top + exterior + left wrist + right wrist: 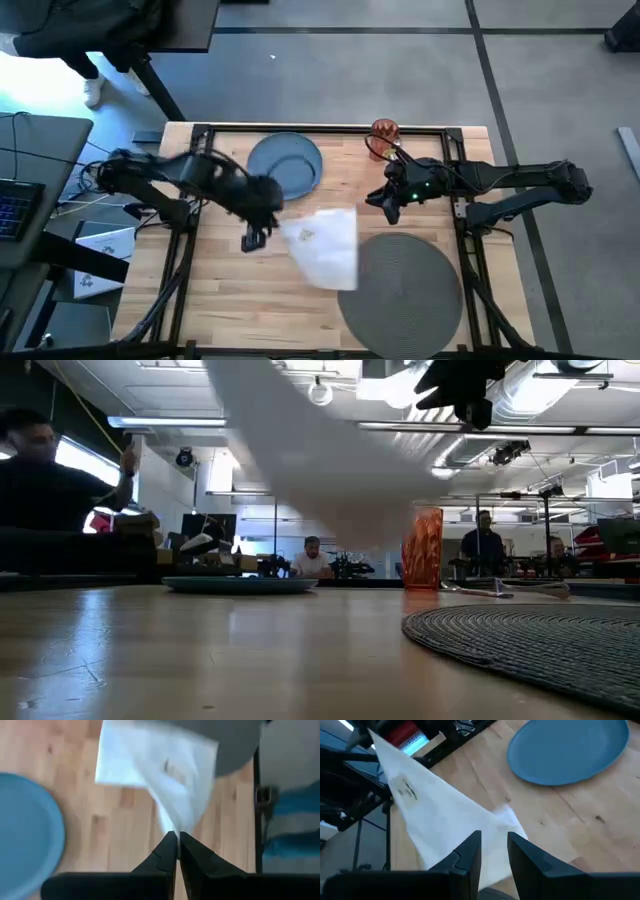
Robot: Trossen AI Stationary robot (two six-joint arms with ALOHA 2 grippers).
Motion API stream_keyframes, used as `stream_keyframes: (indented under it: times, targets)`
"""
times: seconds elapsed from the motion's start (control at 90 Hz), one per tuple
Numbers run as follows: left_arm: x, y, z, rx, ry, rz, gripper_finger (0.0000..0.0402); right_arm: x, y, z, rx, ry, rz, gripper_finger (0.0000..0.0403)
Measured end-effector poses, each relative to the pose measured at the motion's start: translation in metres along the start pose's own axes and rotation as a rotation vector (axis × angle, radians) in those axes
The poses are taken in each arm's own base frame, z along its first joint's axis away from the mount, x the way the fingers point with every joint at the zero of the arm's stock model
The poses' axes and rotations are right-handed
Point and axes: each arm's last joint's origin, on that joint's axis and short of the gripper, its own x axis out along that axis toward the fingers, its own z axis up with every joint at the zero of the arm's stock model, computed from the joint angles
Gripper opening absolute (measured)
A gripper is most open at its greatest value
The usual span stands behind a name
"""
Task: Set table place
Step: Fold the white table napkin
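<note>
While my left pincer [178, 840] pinches the napkin [325, 245] aloft between plate [286, 163] and mat [405, 292], my right pincer [494, 842] hangs parted, empty.

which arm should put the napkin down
Left. Its gripper is already shut on a corner of the napkin, which hangs above the table. The right gripper is open and holds nothing.

On the table [220, 290], the plate [286, 164] lies toward the far edge, left of centre. The tumbler [384, 134] stands at the far edge to the right of the plate, with cutlery [500, 591] lying beside it. The mat [405, 290] lies at the near right. The napkin [325, 245] is between plate and mat, its right edge over the mat's left rim. The left gripper [254, 240] is just left of the napkin, the right gripper [388, 209] above the mat's far edge.
</note>
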Motion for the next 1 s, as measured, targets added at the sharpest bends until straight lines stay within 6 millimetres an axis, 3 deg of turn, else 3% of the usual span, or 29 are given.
stream_keyframes:
  times: [0.122, 0.256, 0.367, 0.544, 0.8, 0.911, 1.0]
  targets:
    - [0.014, -0.013, 0.002, 0.018, 0.016, -0.004, 0.0, 0.003, 0.0, 0.0, -0.032, 0.005, -0.001, 0.0078]
    - [-0.001, -0.021, 0.01, -0.003, -0.068, -0.043, 0.0, 0.015, 0.002, -0.001, -0.073, 0.037, 0.041, 0.0081]
    - [-0.014, -0.027, 0.015, -0.007, -0.092, -0.123, 0.0, 0.036, 0.004, -0.003, -0.118, 0.082, 0.092, 0.0096]
    - [-0.027, -0.038, 0.024, -0.075, -0.118, -0.399, 0.0, 0.08, 0.004, -0.008, -0.226, 0.117, 0.164, 0.0144]
    - [-0.025, -0.049, 0.023, -0.128, -0.087, -0.473, 0.0, 0.139, 0.0, -0.021, -0.274, 0.137, 0.29, 0.0204]
    - [-0.033, -0.048, 0.026, -0.18, -0.11, -0.494, 0.0, 0.154, -0.005, -0.029, -0.267, 0.164, 0.27, 0.0219]
    - [-0.053, -0.042, 0.034, -0.199, -0.2, -0.484, 0.0, 0.154, -0.011, -0.032, -0.191, 0.211, 0.221, 0.0221]
